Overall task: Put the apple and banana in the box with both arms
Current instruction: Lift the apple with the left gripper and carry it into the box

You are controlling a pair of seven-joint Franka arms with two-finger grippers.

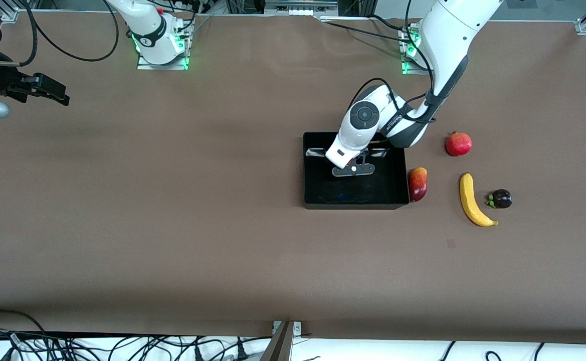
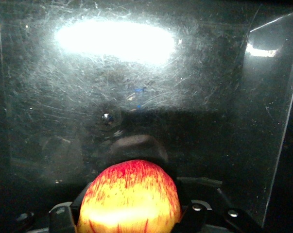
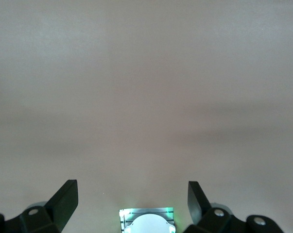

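Shallow glossy black plastic box point(image 1: 313, 200): left gripper point(image 1: 354, 170) is inside it, jaws clamped on the small red-and-yellow apple point(image 2: 130, 198), just above the scratched floor. Nothing else shows in the box. Brown desk point(image 1: 172, 225), cables along the near edge. Long yellow banana point(image 1: 473, 200) lies on the desk toward the left arm's end, well apart from the box, long axis running near-far, dark tip at the near end. Right gripper point(image 3: 131, 201) waits over bare desk, jaws wide, holding nothing.

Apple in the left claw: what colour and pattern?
The apple is red streaked over yellow, brightest yellow low down; the left wrist view shows it best.
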